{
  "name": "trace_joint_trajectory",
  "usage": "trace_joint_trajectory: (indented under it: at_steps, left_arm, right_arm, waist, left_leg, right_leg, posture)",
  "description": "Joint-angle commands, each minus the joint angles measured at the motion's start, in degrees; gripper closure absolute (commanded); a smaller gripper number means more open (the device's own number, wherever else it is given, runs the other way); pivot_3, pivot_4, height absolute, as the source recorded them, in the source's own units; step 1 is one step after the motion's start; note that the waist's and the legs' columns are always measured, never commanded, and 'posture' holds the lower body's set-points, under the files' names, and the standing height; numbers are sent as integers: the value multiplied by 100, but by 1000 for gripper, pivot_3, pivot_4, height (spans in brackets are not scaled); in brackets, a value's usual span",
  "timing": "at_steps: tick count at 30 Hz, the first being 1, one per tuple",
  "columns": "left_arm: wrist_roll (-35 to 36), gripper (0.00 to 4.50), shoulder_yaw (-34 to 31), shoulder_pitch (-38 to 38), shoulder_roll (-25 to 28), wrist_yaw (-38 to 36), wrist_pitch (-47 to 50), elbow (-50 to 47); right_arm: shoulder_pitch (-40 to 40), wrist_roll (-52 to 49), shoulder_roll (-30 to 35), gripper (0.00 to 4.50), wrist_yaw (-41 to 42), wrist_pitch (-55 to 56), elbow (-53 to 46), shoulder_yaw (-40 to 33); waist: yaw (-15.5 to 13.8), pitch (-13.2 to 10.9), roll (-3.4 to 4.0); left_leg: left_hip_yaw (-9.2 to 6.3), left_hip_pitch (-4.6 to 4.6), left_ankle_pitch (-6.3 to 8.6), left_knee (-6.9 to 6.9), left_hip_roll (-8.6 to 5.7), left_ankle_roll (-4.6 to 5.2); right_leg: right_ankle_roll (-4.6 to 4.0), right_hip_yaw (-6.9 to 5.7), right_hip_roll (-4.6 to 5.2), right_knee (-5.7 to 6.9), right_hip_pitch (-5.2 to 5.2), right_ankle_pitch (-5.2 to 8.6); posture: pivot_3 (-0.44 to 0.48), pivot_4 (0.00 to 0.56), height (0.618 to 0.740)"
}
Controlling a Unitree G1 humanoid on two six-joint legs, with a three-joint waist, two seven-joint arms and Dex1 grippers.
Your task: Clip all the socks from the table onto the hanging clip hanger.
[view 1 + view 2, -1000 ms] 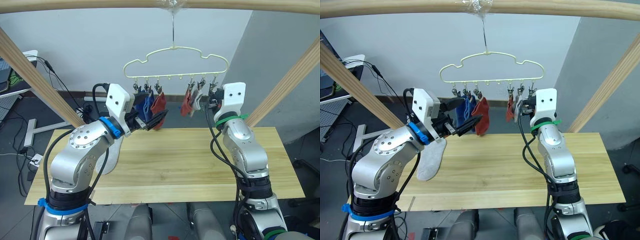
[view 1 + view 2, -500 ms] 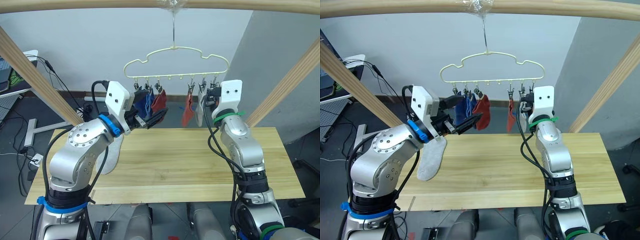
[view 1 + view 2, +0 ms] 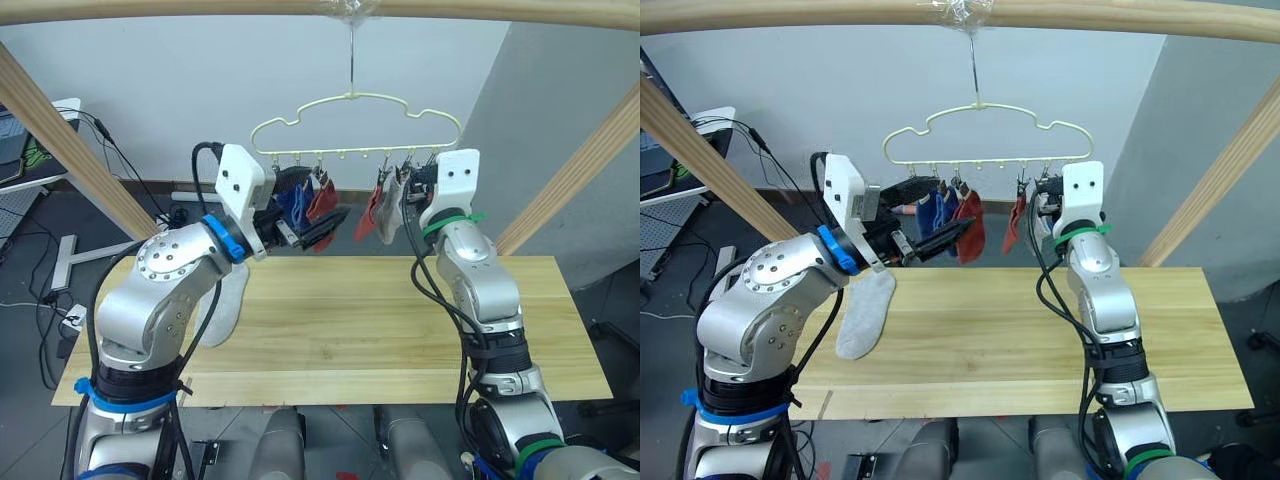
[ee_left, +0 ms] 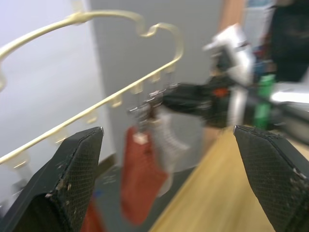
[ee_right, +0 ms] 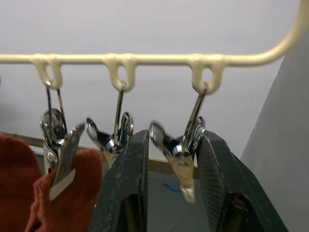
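Note:
The pale yellow clip hanger (image 3: 355,105) hangs from the top pole. A blue sock (image 3: 293,200) and a rust red sock (image 3: 320,198) hang on its left clips, another red sock (image 3: 370,212) and a light grey sock (image 3: 392,218) right of centre. My left gripper (image 3: 312,205) is open and empty just in front of the blue and red socks. My right gripper (image 5: 174,145) is open, its fingers (image 5: 130,193) narrowly flanking the bare end clip (image 5: 181,154). One grey sock (image 3: 865,315) lies on the table (image 3: 350,330), partly behind my left arm.
Slanted wooden frame poles stand at the left (image 3: 70,150) and right (image 3: 580,170), with a top pole (image 3: 200,8) above. Cables and a desk (image 3: 30,160) sit on the floor beyond the table's left end. A grey wall is behind the hanger.
My right gripper has closed in on the hanger's end clip. The red and grey socks beside it have swung. My left gripper has lifted slightly toward the hanger.

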State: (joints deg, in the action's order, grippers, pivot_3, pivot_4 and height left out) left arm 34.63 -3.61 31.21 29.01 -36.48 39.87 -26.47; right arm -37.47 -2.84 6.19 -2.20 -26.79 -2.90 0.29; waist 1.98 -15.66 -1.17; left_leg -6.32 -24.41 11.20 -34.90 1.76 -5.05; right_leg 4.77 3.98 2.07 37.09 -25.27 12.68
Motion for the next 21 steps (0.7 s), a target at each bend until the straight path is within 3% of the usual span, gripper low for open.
trace_joint_trajectory:
  at_steps: [1,21]
  left_arm:
    - [240,0,-45,155,49,-70,86,-127]
    - [466,0,-29,279,-54,176,174,-226]
  right_arm:
    - [-127,73,-24,3059,23,175,-133,-19]
    - [-144,329,49,3059,61,238,-129,33]
  waist:
    - [-3,0,0]
    - [-12,0,0]
  left_leg:
    - [0,0,0,0,0,0]
    - [-1,0,-1,0,0,-1]
  right_leg:
    - [0,0,0,0,0,0]
    - [-1,0,0,2,0,-1]
  posture:
    - [97,258,740]
    - [101,245,740]
